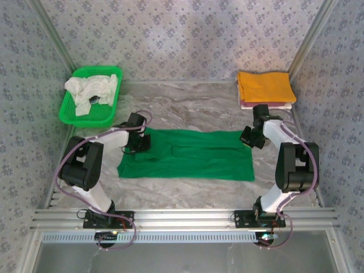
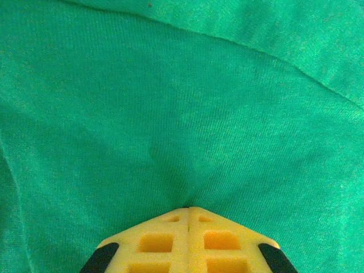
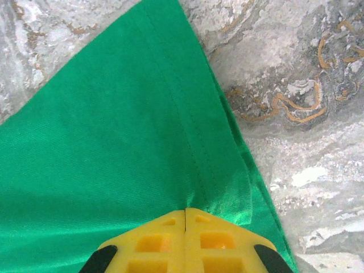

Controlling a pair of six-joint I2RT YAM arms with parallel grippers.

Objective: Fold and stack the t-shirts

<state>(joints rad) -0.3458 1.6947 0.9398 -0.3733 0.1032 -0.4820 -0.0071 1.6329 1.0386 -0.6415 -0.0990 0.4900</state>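
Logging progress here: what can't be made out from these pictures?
1. Top view: how many shirts lie under the orange-yellow t-shirt; it covers them, leaving a pale edge.
2. Top view: how many whitish t-shirts fill the basket; they are bunched.
3. Wrist views: how many layers of the green t-shirt the left gripper and right gripper pinch; closed jaws hide it.

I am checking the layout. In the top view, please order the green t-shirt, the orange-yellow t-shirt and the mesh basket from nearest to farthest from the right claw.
1. green t-shirt, pinched by the right claw, table centre.
2. orange-yellow t-shirt, behind it, far right.
3. mesh basket, far left corner.
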